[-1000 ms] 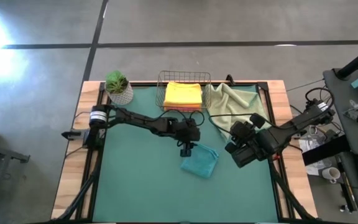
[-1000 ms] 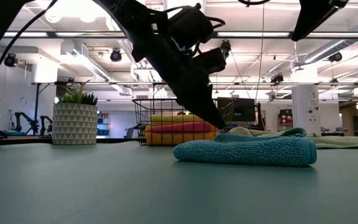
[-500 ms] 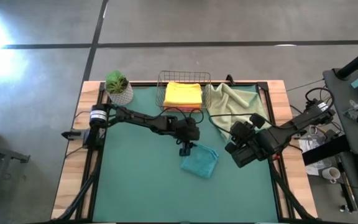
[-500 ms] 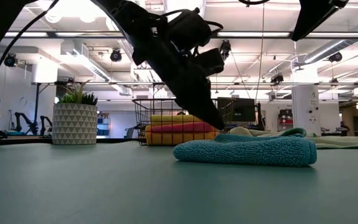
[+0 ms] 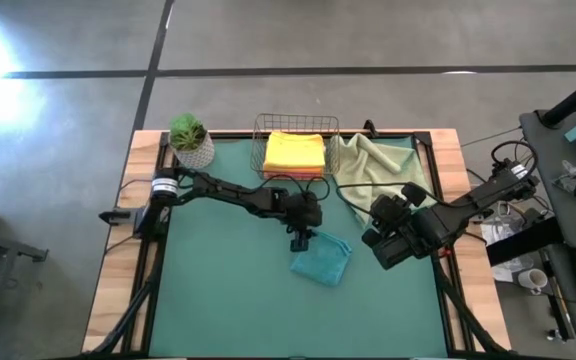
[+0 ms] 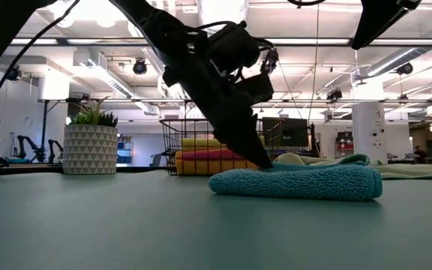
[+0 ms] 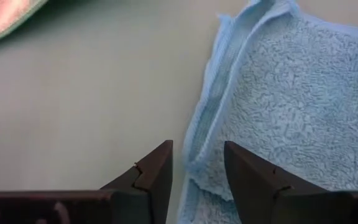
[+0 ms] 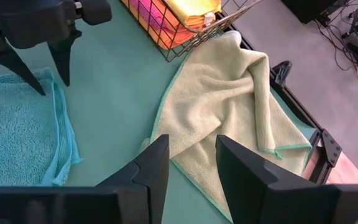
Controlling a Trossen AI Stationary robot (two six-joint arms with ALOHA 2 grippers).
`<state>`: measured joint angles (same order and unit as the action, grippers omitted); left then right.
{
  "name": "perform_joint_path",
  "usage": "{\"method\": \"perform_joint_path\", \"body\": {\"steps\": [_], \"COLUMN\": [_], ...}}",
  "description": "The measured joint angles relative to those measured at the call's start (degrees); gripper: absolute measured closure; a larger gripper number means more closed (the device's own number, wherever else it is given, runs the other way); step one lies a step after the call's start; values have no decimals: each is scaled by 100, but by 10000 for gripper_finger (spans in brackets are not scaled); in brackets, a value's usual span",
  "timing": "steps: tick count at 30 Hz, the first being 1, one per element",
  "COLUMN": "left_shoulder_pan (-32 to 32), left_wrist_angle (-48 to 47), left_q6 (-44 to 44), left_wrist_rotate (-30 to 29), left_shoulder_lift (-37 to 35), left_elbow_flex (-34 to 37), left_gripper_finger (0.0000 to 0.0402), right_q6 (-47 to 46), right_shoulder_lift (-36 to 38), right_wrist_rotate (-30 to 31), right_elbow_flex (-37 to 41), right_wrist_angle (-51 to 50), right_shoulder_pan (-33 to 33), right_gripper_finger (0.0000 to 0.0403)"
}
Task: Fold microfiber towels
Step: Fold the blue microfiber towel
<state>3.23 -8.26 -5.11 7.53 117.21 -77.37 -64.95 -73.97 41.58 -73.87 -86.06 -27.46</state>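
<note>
— Left gripper (image 5: 299, 243)?
— Down at the teal towel (image 5: 323, 260), mid-mat, at its edge nearest the basket. Fingers parted, straddling the hem in the wrist view, clamped on nothing.

— Why there?
— Probably to pinch that hem, either to lift the folded towel or to square it up. Looks folded already: a thick, flat bundle in the low view, layered edges showing.

— Touching the towel?
— One fingertip appears to meet it in the low view. Cannot tell more than that.

— Right gripper (image 5: 380, 252)?
— Held up off the mat (image 5: 228, 300), just right of the teal towel. Jaws apart, nothing between them. Seems parked clear so the left arm has room, yet near the next towel.

— Which next towel?
— The sage towel (image 5: 373, 165), lying loose and rumpled at the far right corner, just beside the basket. Not folded yet; one corner draped over the mat's frame, going by the right wrist view.

— Basket (image 5: 258, 140)?
— Wire, at the far edge in the middle, between the plant (image 5: 190, 140) and the sage towel. Holds a neat stack of folded towels: yellow (image 5: 295, 150) on top, pink (image 6: 216, 154) under it, orange (image 6: 208, 166) at the bottom.

— Only three in there?
— Three bands visible in the low view. Hard to say whether the orange band is one towel or two.

— Sense of that layout?
— Basket as the finished pile, most likely; teal looks due to join it, sage waiting its turn.
</note>
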Motion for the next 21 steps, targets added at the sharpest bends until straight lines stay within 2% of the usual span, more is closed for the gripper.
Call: {"method": "perform_joint_path", "body": {"steps": [4,12,21], "left_shoulder_pan": [4,2,-5], "left_wrist_angle": [-13,0,-184], "left_q6": [-14,-17,27], "left_wrist_rotate": [0,70,120], "left_shoulder_lift": [0,-2,-254], "left_elbow_flex": [5,49,36], "left_gripper_finger": [299,390,396], "right_q6": [0,47,56], "right_shoulder_lift": [0,0,0], "right_wrist_rotate": [0,0,0], "right_elbow_flex": [2,2,4], "right_wrist_angle": [-2,-24,-44], "right_shoulder_pan": [0,0,0], "right_gripper_finger": [280,280,280]}}
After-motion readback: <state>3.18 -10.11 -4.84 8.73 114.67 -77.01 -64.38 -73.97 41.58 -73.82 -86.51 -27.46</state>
